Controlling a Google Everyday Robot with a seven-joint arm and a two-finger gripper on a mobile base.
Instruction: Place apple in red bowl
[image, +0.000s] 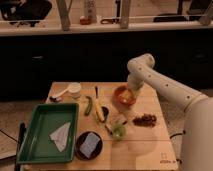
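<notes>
Apple (128, 94) inside red bowl (118, 98), rounded, gripper (131, 91) over it, fingers' state unclear.

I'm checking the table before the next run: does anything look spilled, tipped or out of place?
Nothing stands out. The gripper is down over the red bowl, where a yellowish apple shows. The grape cluster, banana, green tray and black plate all sit upright on the table, nothing spilled.
</notes>
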